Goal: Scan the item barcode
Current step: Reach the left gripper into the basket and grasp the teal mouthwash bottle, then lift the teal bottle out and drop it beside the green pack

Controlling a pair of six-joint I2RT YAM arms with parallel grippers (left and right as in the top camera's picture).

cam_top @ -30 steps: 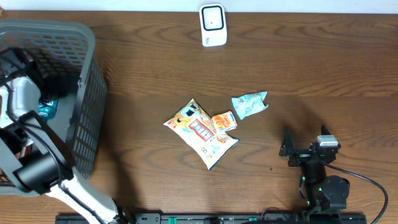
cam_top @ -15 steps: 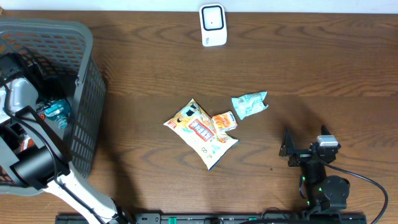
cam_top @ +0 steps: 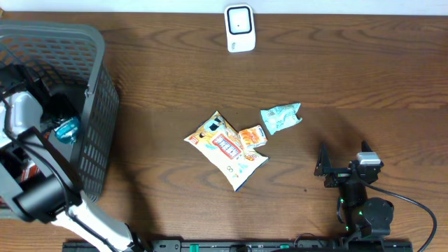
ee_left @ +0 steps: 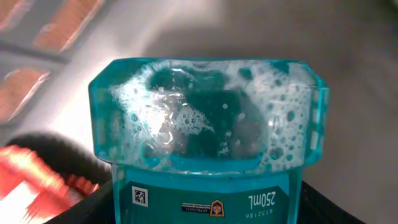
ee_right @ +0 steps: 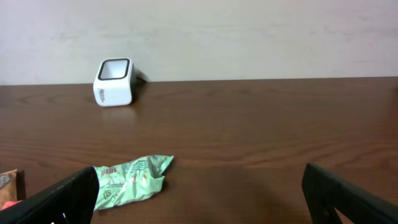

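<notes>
Since a second ago the teal bottle [cam_top: 68,129] has shifted rightward inside the basket [cam_top: 98,105], carried along with my left arm; everything on the table lies where it lay. My left gripper [ee_left: 208,205] clamps the bottle between its fingers [ee_left: 93,205], though the wrist camera shows only their dark edges at the bottom corners. The bottle fills that view, foam clinging to the inside of its clear end, and its lower part is cut off by the frame. Its label reads upside down; I can make out a volume marking and a small square code, but the finer print is too small to read. Beside it, a red-orange item [ee_left: 31,180] is blurred, and I cannot tell what it is. From overhead, my own arm covers much of the basket's inside.

My right gripper [ee_right: 199,173] rests wide open and holds nothing, raised over the table and well apart from the bottle. Ahead of it lie the green pouch [ee_right: 132,179] and, farther back, the white scanner [ee_right: 114,82]. The large snack bag [cam_top: 225,149] and orange packet [cam_top: 253,136] touch each other mid-table.
</notes>
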